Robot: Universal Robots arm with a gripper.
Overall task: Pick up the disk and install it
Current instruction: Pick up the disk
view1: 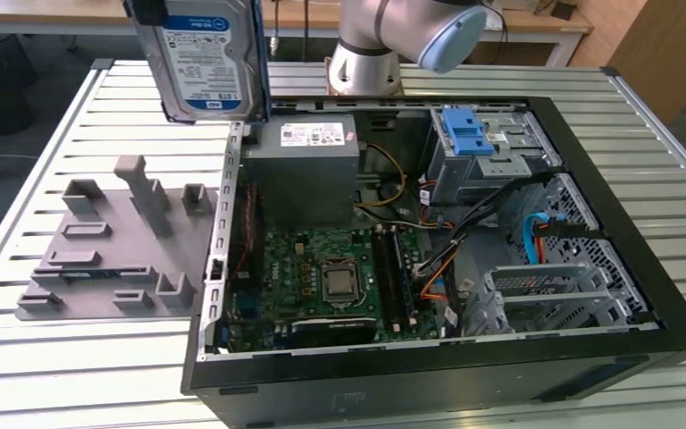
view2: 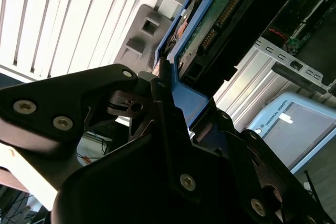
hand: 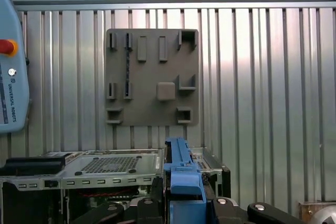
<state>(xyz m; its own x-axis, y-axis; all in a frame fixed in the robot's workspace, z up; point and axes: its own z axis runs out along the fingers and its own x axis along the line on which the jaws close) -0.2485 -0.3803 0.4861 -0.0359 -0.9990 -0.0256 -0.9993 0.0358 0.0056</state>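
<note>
The disk (view1: 206,61), a silver drive with a white-and-blue label and a blue bracket, hangs upright in the air. It is above the table at the exterior view's upper left, just outside the computer case's far corner. My gripper (view2: 186,98) is shut on the disk's blue bracket edge. In the second wrist view the disk's green circuit-board underside (view2: 220,19) runs away from the black fingers (view2: 157,77). In the first wrist view the blue bracket (hand: 178,166) stands between the fingers (hand: 218,203).
The open computer case (view1: 641,295) lies on the slatted metal table, showing a motherboard (view1: 319,277), a grey power-supply box (view1: 307,170) and a metal cage with a blue latch (view1: 468,134). A grey fixture plate (view1: 104,241) sits at the exterior view's left. A pendant (hand: 10,77) lies nearby.
</note>
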